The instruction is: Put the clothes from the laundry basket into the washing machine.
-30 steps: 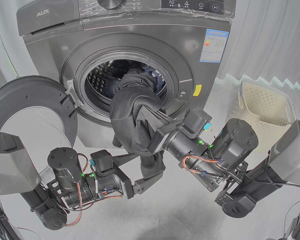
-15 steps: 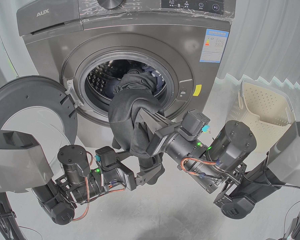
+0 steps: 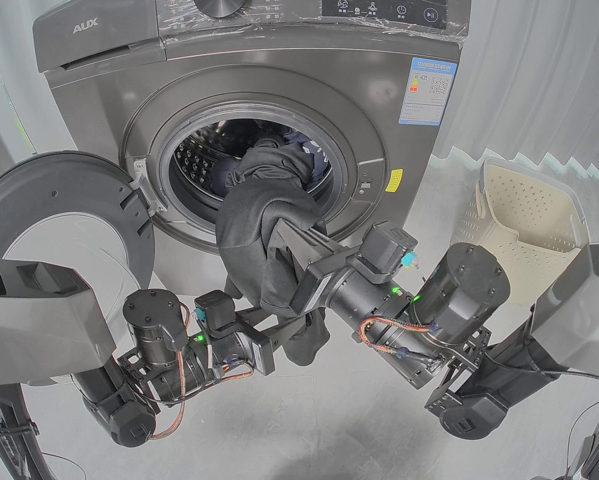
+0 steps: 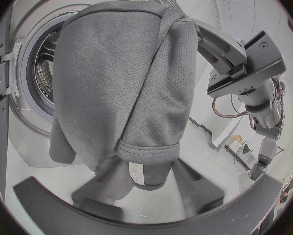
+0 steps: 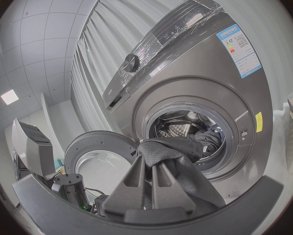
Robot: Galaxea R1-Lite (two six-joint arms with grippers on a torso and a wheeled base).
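Dark mesh-knit garment (image 3: 253,221) (half in drum (image 3: 196,158)) hangs pinched by right fingers (image 5: 136,180), left fingers (image 4: 195,185) spread.

You have little legible print here. On the grey front-loading washing machine (image 3: 259,68), silver lettering (image 3: 85,25) sits on the detergent drawer front. A blue-and-white energy label (image 3: 427,91) with a coloured scale and a QR code sits at the front's upper right, and a small yellow sticker (image 3: 394,180) lies just right of the door opening. Their print is too small to read. The dark control panel (image 3: 379,5) shows white icons. A white care tag (image 4: 136,173) on the hem of the dark grey mesh garment (image 4: 120,82) bears tiny unreadable characters.
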